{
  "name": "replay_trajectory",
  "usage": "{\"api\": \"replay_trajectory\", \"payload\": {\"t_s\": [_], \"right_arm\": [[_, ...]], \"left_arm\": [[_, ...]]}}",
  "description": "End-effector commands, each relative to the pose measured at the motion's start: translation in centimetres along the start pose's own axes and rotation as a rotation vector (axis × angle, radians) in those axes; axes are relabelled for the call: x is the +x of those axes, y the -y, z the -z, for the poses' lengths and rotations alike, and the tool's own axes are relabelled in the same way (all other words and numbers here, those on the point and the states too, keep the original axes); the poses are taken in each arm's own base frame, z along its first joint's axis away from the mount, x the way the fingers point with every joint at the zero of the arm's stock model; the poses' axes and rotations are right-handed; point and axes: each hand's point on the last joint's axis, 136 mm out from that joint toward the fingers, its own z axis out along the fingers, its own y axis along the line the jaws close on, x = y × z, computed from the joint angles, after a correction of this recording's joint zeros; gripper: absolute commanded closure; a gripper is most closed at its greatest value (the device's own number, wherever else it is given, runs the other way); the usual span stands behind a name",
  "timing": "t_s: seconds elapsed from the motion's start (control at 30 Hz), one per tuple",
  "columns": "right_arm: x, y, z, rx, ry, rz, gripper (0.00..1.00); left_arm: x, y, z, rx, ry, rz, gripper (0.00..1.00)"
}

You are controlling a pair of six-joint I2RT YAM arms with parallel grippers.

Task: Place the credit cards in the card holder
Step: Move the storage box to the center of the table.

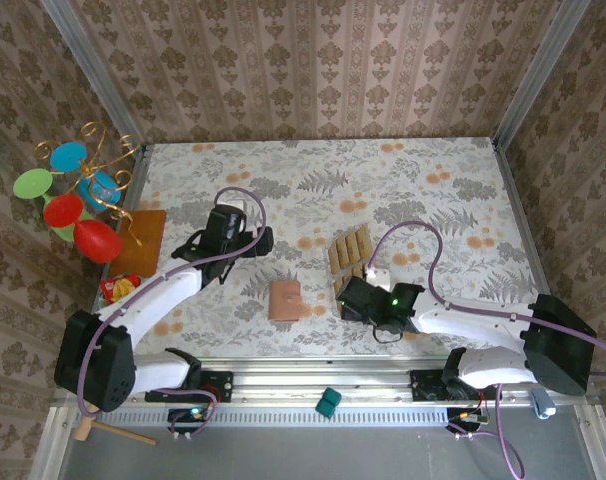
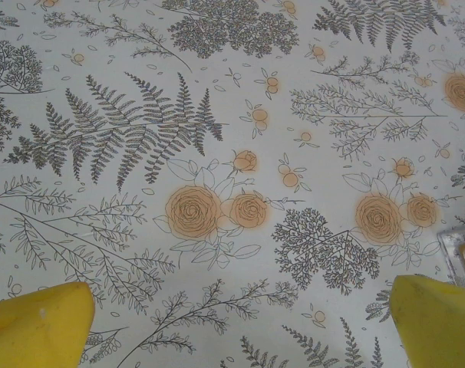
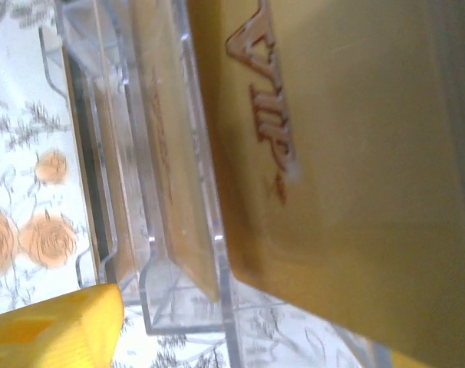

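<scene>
Judging by how things lie, the task has hardly begun: the card holder lies by itself on the flowered tablecloth, near the front edge between the 2 arms. I can make out no card in it or on it. The credit cards all seem to stand in a row in a clear plastic rack, just right of the holder and behind it. The right gripper is at the near end of that rack. Its wrist camera looks very closely at the nearest card, with 1 yellow finger beside the rack's corner. Whether the jaws have closed on a card or stand free of it, I cannot tell. The left gripper hovers over bare cloth with its jaws spread wide and nothing between them. So every card is left to lift out, carry across and slip into the holder. The only legible writing is "VIP" in raised letters on the nearest card; a fainter line on the card behind it is too blurred to read.
</scene>
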Motion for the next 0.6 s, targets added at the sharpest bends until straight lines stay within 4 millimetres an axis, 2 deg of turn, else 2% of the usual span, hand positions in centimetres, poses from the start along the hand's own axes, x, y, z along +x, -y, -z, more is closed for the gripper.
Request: {"api": "replay_trajectory", "payload": {"t_s": [0.0, 0.3, 0.47, 0.57], "right_arm": [[-2.9, -0.5, -0.6, -0.003, 0.076, -0.044, 0.2], [-7.4, -2.8, -3.7, 0.012, 0.064, -0.04, 0.2], [-8.0, -4.1, -3.1, -0.027, 0.055, -0.015, 0.15], [-8.0, -3.7, -2.1, -0.038, 0.057, -0.014, 0.12]], "left_arm": [[-0.2, 0.4, 0.7, 0.018, 0.006, 0.018, 0.0], [0.2, 0.7, 0.0, 0.029, -0.016, 0.025, 0.0], [0.2, 1.0, -0.1, 0.04, -0.022, 0.026, 0.0], [0.2, 1.3, -0.2, 0.048, -0.027, 0.022, 0.0]]}}
